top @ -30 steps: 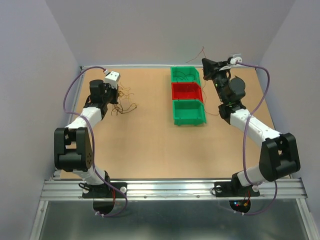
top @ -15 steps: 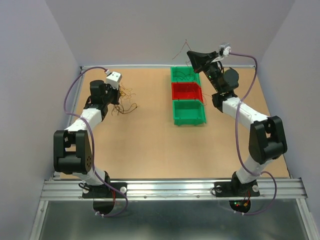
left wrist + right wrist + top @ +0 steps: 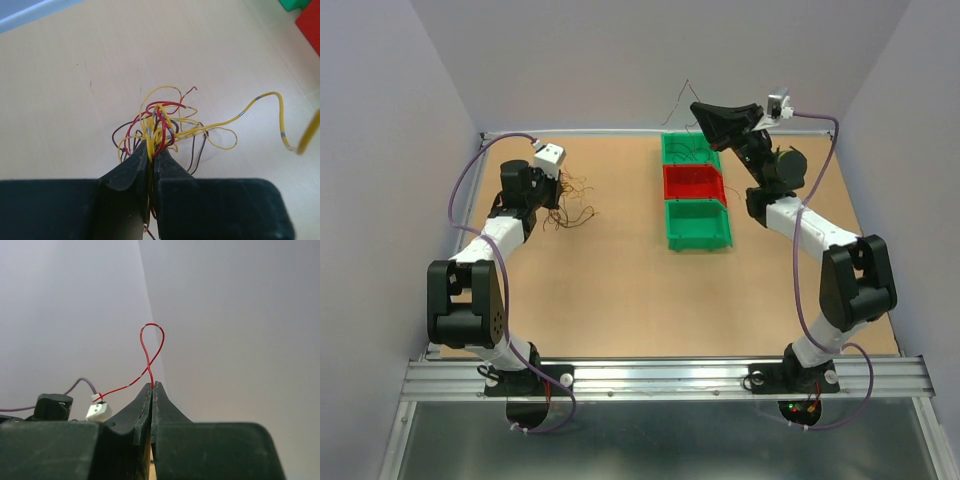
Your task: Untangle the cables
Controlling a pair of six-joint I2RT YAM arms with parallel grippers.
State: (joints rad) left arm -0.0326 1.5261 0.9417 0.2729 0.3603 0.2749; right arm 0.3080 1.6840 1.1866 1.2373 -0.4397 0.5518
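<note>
Two claws, three bins and one bundle of cables at a tan counter [image 3: 620,280].

1. Cables [image 3: 570,205]: a loose tangle of thin yellow, red and dark brown wires, hanging from the left claw well to the left of the red bin [image 3: 670,184]. In the left wrist view the tangle [image 3: 160,125] shows looped strands, with one long yellow strand [image 3: 260,97] trailing out to the side.

2. Left claw [image 3: 548,190]: holding the tangle up off the counter, left of the red bin. Its jaws are nearly together and clamped on a few yellow and red strands at the near edge of the bundle [image 3: 150,150].

3. Right claw [image 3: 696,108]: raised well off the counter, beyond the red bin on its far side. The jaws are pressed together, pinching a single red wire [image 3: 152,340] that loops up above the tips [image 3: 152,386].

4. Bins: a far green bin [image 3: 664,148], the red bin and a near green bin [image 3: 700,243], touching in one row. A few dark strands [image 3: 688,155] lie in the far green bin.
</note>
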